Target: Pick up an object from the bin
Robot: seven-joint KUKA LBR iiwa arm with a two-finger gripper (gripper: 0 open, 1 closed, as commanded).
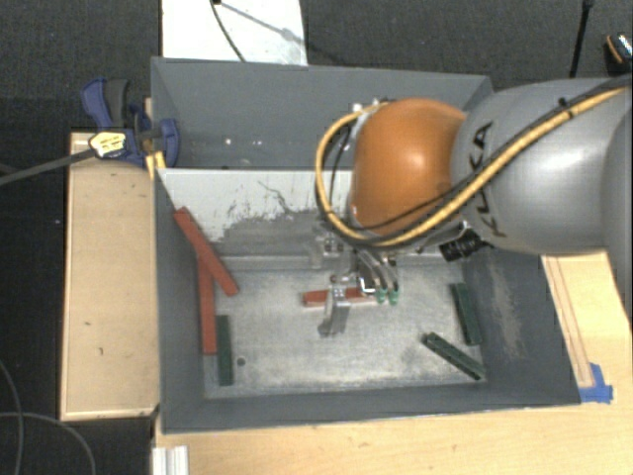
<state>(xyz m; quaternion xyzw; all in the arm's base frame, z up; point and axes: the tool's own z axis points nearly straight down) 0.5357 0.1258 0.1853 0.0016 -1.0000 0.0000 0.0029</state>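
Observation:
My gripper (339, 310) hangs low over the middle of the bin floor, below the orange wrist cover. A short red bar (318, 298) lies flat right beside it, its right end running in under the gripper body; whether it is held is hidden. To the right, a dark green bar (466, 313) lies almost upright along the bin's right side. A second dark green bar (453, 354) lies slanted near the front right.
Two long red bars (206, 252) (208, 310) lean along the left wall, with a dark green bar (225, 349) beside them at the front left. The big grey arm covers the bin's back right corner.

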